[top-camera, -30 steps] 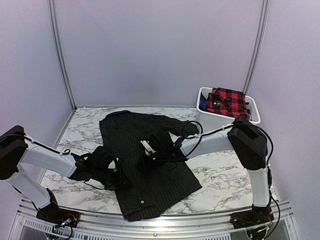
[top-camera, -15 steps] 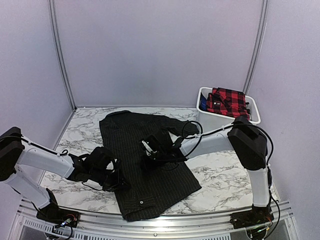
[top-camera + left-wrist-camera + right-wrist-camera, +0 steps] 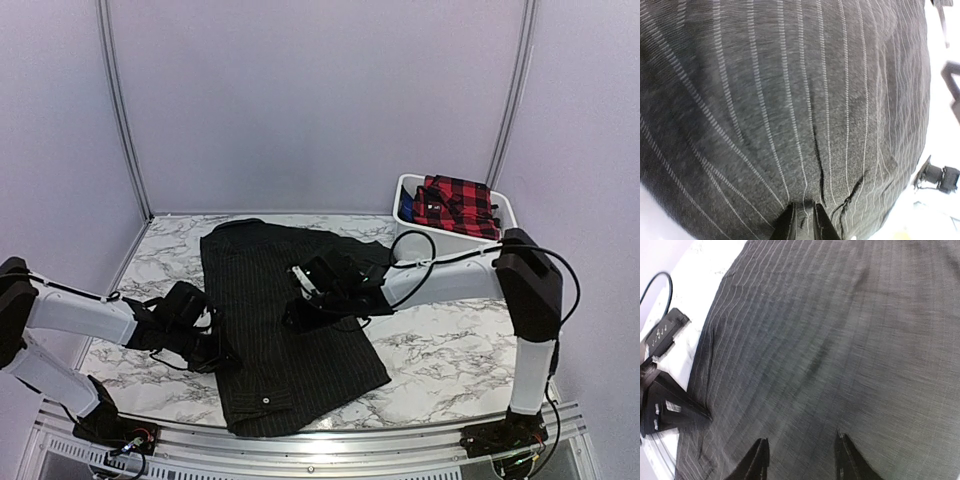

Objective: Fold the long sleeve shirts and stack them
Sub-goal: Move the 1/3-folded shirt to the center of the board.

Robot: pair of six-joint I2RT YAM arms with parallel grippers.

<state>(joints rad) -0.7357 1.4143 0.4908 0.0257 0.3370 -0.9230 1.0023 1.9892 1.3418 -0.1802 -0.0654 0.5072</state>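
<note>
A black pinstriped long sleeve shirt [image 3: 262, 285] lies spread on the marble table, its hem toward the near edge. My left gripper [image 3: 214, 350] is at the shirt's left edge. In the left wrist view its jaws [image 3: 807, 218] are pinched on a fold of the striped cloth [image 3: 790, 100]. Over the shirt's middle, my right gripper [image 3: 297, 312] is open. In the right wrist view its gripper [image 3: 802, 458] is spread just above the flat cloth [image 3: 840, 340], with nothing between the fingers. A red-and-black plaid shirt [image 3: 457, 203] lies in a bin.
The white bin [image 3: 428, 240] stands at the back right corner, against the right wall. Bare marble table [image 3: 450, 350] shows right of the shirt and behind it. Pale booth walls close in the back and both sides. A metal rail [image 3: 400, 440] runs along the near edge.
The right gripper has opened and let go of the cloth. The left gripper has drawn the shirt's left edge leftward, and the shirt now lies straighter and flatter.
</note>
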